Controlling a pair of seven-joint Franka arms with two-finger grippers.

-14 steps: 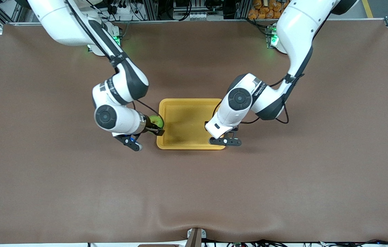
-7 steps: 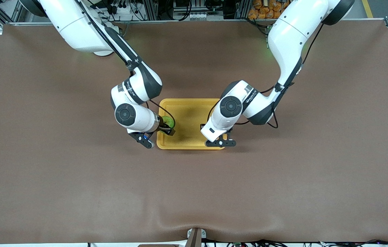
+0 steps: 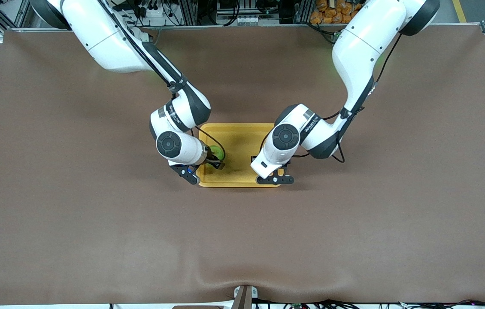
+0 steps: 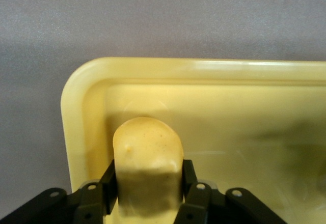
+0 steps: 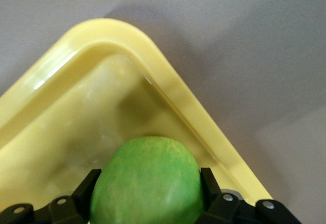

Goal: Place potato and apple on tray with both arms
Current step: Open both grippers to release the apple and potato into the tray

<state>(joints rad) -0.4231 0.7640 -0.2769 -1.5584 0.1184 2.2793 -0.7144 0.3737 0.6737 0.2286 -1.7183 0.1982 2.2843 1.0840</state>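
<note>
The right gripper's [image 5: 147, 203] fingers [image 5: 84, 186] are pressing against both sides of the apple [image 5: 147, 183], which is sitting squarely between them and bulging out past their tips. This gripper is hanging over the tray [image 3: 234, 182], above the corner at the right arm's end, nearer the front camera.

The left gripper's [image 4: 147, 193] fingers [image 4: 108, 180] are flanking the potato [image 4: 146, 155], touching its sides; whether they are gripping or letting go I cannot tell. The potato is poking out past the fingertips, over the tray's corner at the left arm's end. Around the tray, the brown table [image 3: 96, 223] is stretching out.
</note>
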